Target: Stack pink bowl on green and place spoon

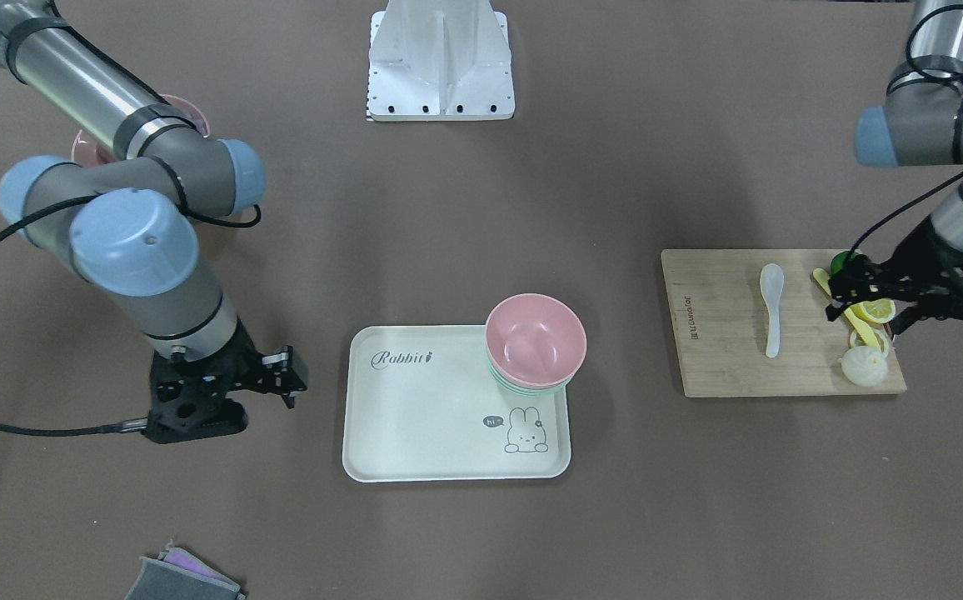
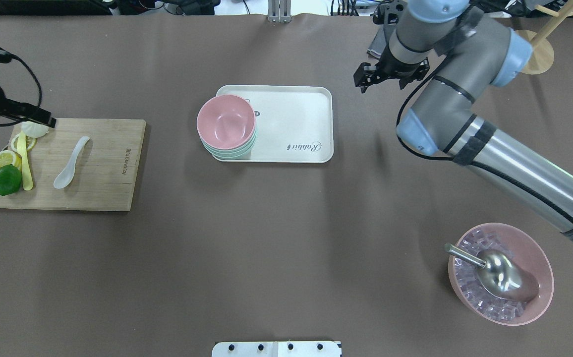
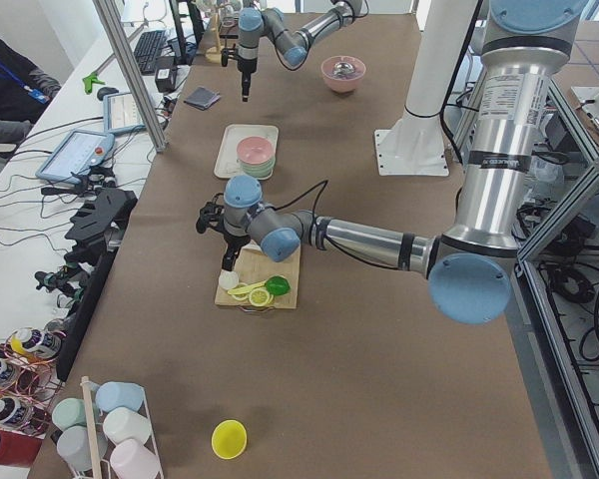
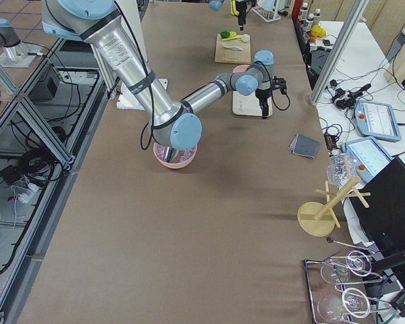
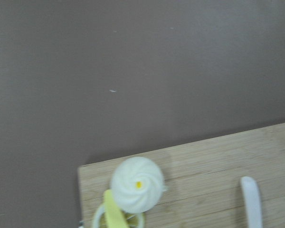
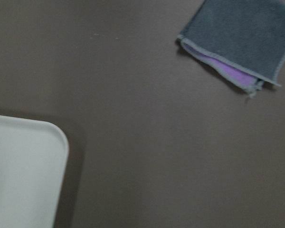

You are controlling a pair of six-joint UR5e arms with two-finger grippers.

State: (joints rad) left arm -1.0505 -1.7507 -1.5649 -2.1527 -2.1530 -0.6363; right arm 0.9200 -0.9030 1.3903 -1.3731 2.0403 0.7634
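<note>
The pink bowl (image 2: 226,122) sits upright, nested in the green bowl (image 2: 233,152) on a corner of the tray (image 2: 291,119). The white spoon (image 2: 71,163) lies flat, well apart from the tray.

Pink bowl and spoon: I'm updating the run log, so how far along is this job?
Done: the pink bowl sits nested on the green bowl at the tray's corner. In hand: nothing; the left gripper hovers open over the cutting board's end by the lemon slices, and the right gripper is off the tray, open. Left: the spoon lies untouched on the board.
</note>
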